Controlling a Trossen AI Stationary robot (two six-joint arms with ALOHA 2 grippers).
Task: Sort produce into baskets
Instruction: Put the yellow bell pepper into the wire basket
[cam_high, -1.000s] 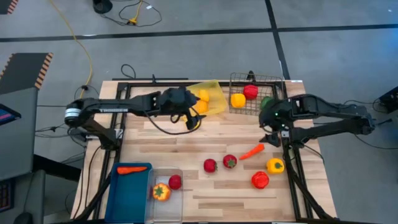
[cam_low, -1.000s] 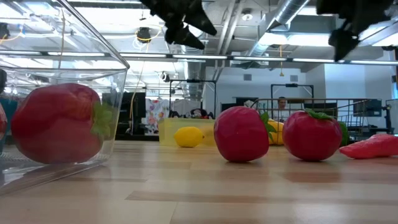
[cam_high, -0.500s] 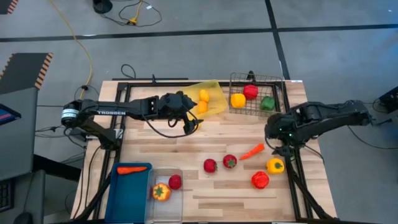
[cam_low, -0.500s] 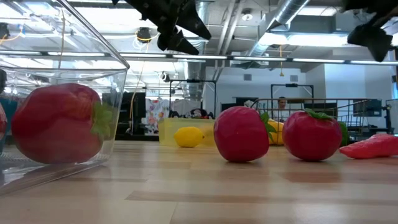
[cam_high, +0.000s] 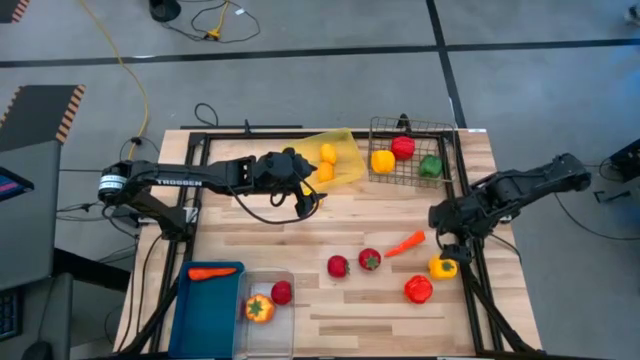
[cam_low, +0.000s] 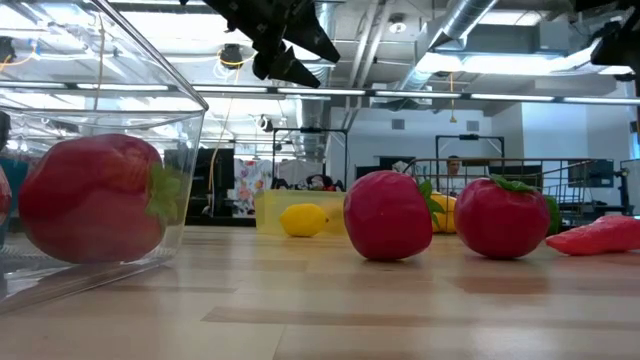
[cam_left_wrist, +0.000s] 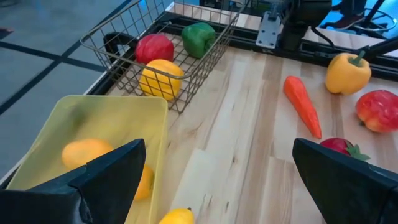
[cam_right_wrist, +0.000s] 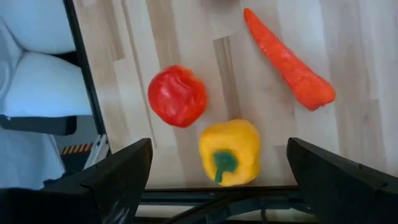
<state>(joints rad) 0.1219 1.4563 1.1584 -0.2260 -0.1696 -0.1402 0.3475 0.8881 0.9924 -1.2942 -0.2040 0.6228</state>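
Note:
My left gripper (cam_high: 303, 192) is open and empty, above the table beside the yellow tray (cam_high: 345, 150), which holds lemons (cam_high: 325, 154). In its wrist view (cam_left_wrist: 217, 180) the fingers stand wide apart. My right gripper (cam_high: 448, 232) is open and empty, above the yellow pepper (cam_right_wrist: 229, 151) that lies on the table near the right edge. A red pepper (cam_right_wrist: 177, 95) and a carrot (cam_right_wrist: 287, 61) lie close to it. Two red tomatoes (cam_high: 338, 266) (cam_high: 370, 259) lie mid-table.
The wire basket (cam_high: 412, 128) at the far right holds a yellow (cam_high: 382, 160), a red (cam_high: 403, 147) and a green pepper (cam_high: 430, 166). The blue bin (cam_high: 205, 315) holds a carrot. The clear bin (cam_high: 268, 335) holds an orange pepper and a tomato.
My right gripper has gone from beside the wire basket toward the table's near and right edges, to a place over the yellow pepper. The green pepper in the basket now shows in full. My left gripper has hardly moved.

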